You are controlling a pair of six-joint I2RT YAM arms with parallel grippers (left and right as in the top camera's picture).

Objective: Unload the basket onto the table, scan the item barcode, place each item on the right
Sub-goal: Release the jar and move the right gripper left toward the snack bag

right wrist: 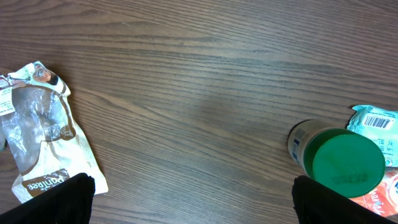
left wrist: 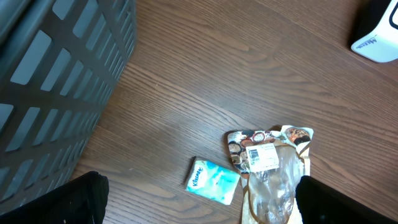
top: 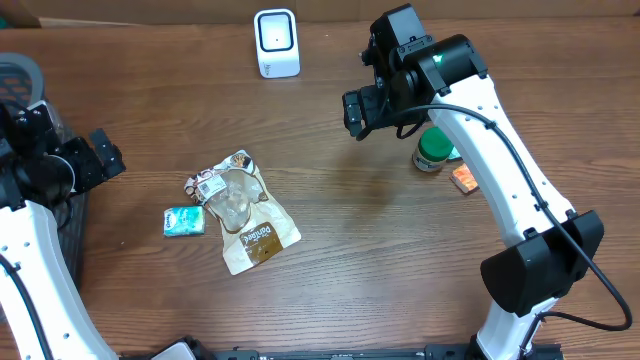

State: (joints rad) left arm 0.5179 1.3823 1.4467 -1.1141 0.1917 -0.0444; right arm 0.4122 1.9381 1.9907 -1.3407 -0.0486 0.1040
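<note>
A white barcode scanner (top: 276, 43) (left wrist: 379, 37) stood upright at the far edge of the wooden desk (top: 360, 240), well apart from everything else. Near the middle of the desk a snack pouch (top: 243, 212) (left wrist: 273, 168) (right wrist: 37, 137) lay flat, its clear window and a white printed label facing up, with a teal tissue pack (top: 184, 221) (left wrist: 213, 180) just beside it on the left. The left arm (top: 30, 200) hung over the left edge next to a dark slatted basket (left wrist: 56, 81); its jaws were spread wide and held nothing, short of the pouch and the tissue pack. The right arm (top: 500, 150) reached over the far right part of the desk, its jaws likewise spread wide and empty above bare wood between the pouch and a green-lidded bottle (top: 432, 152) (right wrist: 339, 155). That bottle stood upright, with a pale packet showing a barcode (right wrist: 376, 127) and an orange packet (top: 464, 179) (right wrist: 379, 196) lying close by it.
</note>
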